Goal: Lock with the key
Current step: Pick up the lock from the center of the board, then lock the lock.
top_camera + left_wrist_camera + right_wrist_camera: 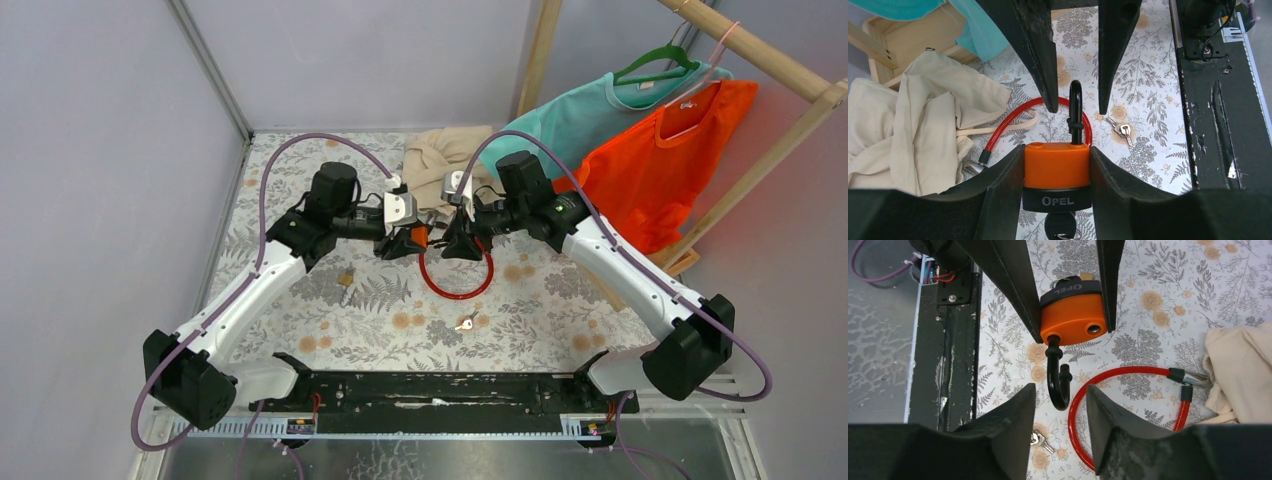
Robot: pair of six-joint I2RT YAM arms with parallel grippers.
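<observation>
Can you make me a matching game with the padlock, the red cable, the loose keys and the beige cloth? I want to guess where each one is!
Things:
1. padlock
2. cable
3. keys
4. cloth

Places:
A. crumpled at the far side of the table
B. gripped in the left gripper
C. lying in a loop on the table
D. lying on the table, nearest its near edge

Pairs: 1-B, 2-C, 3-D, 4-A

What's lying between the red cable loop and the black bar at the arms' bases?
Small silver keys on the floral tablecloth, clearest in the top view.
</observation>
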